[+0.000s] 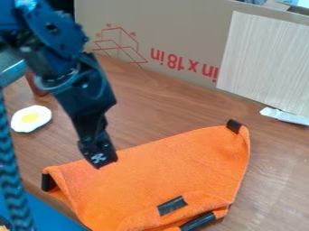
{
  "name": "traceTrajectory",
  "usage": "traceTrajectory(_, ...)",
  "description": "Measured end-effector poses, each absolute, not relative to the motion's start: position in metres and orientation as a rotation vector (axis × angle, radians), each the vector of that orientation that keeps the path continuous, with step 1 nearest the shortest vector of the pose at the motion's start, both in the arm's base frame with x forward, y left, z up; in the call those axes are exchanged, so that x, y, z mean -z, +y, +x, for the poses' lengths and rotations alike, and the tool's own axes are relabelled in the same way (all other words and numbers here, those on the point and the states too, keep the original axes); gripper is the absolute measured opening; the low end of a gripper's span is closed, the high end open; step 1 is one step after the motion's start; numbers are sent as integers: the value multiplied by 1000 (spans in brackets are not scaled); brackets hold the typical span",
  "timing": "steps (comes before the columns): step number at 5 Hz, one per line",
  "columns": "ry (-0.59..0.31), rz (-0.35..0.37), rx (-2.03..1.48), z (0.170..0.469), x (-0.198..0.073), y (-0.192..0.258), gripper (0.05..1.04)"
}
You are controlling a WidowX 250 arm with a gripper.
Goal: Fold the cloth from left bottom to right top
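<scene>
The black gripper (pixel 100 155) hangs from the upper left over the upper left part of the orange cloth (pixel 163 167). Its fingers cannot be told apart from this angle, and no cloth is seen lifted by it. The cloth lies on the brown table with black patches at its corners: one at the top right, one at the left, and two near the bottom right. Along the bottom edge a flap is folded up over the cloth, with a black patch showing on it. The left edge is slightly creased.
A toy fried egg (pixel 30 118) lies on the table (pixel 157 99) at the left. Behind stands a cardboard box (pixel 175 31) with a pale panel (pixel 265 58) against it. A white strip (pixel 285 116) lies at the right, and a patterned cord (pixel 11 176) hangs at the left edge.
</scene>
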State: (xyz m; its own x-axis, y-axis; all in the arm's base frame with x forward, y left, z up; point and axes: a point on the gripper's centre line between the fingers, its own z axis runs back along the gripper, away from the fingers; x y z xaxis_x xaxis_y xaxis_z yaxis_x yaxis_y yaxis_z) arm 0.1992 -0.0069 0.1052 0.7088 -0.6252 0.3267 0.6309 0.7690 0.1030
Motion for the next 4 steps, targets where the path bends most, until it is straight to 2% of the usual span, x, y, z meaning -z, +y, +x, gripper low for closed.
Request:
traceTrajectory(2,-409,-39,729,178,-83,13,999)
traceTrajectory(4,-443,-12,822,160,-52,38,999)
